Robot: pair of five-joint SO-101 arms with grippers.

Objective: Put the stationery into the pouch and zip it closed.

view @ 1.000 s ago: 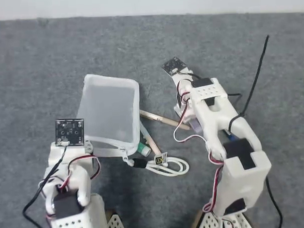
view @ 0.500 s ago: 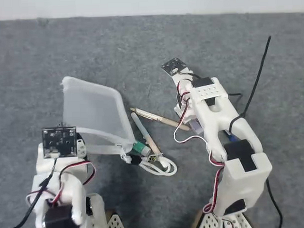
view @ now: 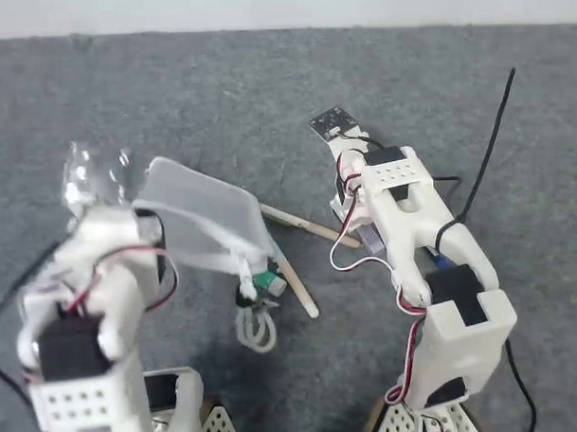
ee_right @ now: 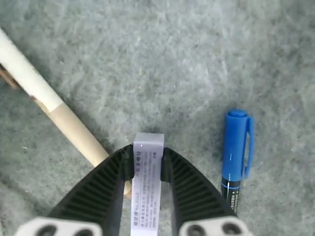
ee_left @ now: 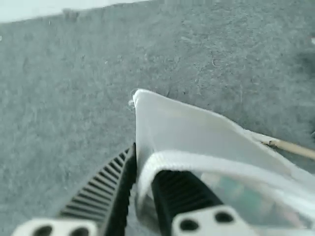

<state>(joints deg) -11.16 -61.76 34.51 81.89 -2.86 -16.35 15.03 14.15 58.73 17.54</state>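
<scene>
Grey felt table [view: 170, 87]: left fingers [ee_left: 177, 189] clamped on pouch [ee_left: 187, 132] rim; right fingers [ee_right: 106, 189] gripped labelled white stick [ee_right: 146, 196], blue marker [ee_right: 236, 152] alongside.

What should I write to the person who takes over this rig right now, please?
Left gripper: shut on the pouch rim, pouch held tilted up.
Right gripper: shut on a small labelled piece, low over the carpet.
On the carpet: blue marker beside the right gripper, two sticks near the pouch.
Done: nothing is in the pouch yet.
Left: put the stationery in, then zip.
</scene>
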